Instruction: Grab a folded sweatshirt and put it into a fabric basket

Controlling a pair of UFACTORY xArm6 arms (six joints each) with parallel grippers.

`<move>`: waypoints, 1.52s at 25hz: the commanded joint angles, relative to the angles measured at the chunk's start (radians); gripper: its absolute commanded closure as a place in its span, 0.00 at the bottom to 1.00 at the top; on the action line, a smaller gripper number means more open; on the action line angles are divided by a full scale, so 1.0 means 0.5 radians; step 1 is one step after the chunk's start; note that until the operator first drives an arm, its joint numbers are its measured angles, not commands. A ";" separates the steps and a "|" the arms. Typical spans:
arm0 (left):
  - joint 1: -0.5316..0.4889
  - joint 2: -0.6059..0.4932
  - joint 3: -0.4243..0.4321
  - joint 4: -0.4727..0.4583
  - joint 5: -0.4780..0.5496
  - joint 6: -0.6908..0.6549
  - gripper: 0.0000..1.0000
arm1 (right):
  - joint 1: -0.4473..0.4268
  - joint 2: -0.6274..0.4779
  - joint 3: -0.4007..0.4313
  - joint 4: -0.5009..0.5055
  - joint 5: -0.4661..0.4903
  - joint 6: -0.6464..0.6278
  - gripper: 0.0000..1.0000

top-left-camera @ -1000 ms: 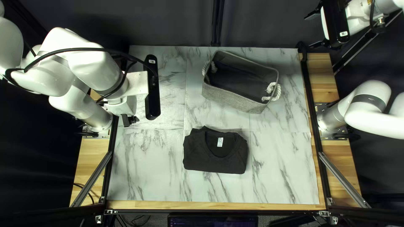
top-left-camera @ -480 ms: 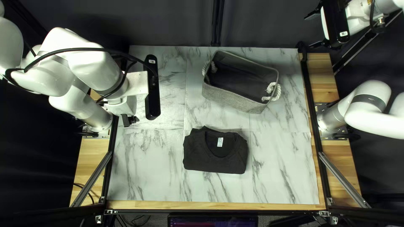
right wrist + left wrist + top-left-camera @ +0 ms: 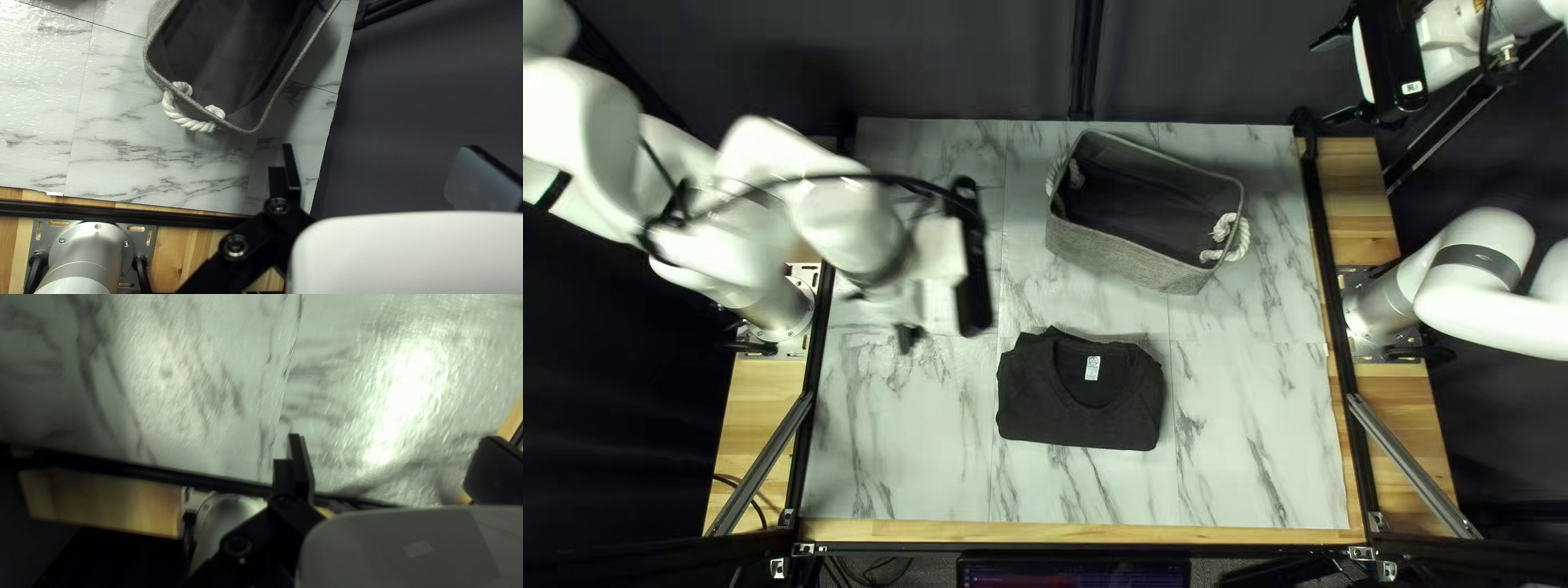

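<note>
A dark folded sweatshirt [image 3: 1080,394] lies on the table, neck opening toward the far edge. Beyond it stands a grey fabric basket [image 3: 1133,257] with white rope handles, nothing visible inside. My left gripper [image 3: 908,335] hangs blurred above the table, left of the sweatshirt; in the left wrist view the same gripper [image 3: 387,468] is open over bare marbled surface. High at the far right corner is my right gripper [image 3: 1337,78]. In the right wrist view that gripper [image 3: 376,177] stands wide apart and holds nothing, with the basket [image 3: 250,129] ahead of it and off to one side.
Dark rails run along the left and right edges of the marbled table [image 3: 1241,457], with wooden strips [image 3: 1383,218] outside them. A dark curtain [image 3: 958,54] hangs behind the far edge. My right arm's base [image 3: 1378,305] stands at the right edge.
My left arm has swung rightward and slightly toward the near edge, bringing its gripper closer to the sweatshirt. The right arm, basket and sweatshirt have stayed put.
</note>
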 commanded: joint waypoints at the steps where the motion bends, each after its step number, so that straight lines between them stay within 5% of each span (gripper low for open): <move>1: 0.075 0.181 0.005 -0.108 -0.282 0.078 0.00 | 0.000 0.000 0.000 0.000 0.000 0.000 0.00; 9: 0.235 0.157 0.279 -0.550 -0.754 0.261 0.00 | 0.000 0.000 0.000 0.000 0.000 0.000 0.00; 17: 0.426 0.181 0.531 -1.070 -1.029 0.897 0.00 | 0.000 0.000 0.000 0.000 0.000 0.000 0.00; 26: 0.466 0.165 0.553 -1.059 -1.004 0.978 0.00 | 0.000 0.000 0.000 0.000 0.000 0.000 0.00; 33: 0.466 0.165 0.553 -1.059 -1.004 0.978 0.00 | -0.095 -0.067 0.006 -0.047 0.176 0.162 0.00; 38: 0.466 0.165 0.553 -1.059 -1.004 0.978 0.00 | -0.043 0.036 0.054 0.008 0.077 0.167 0.00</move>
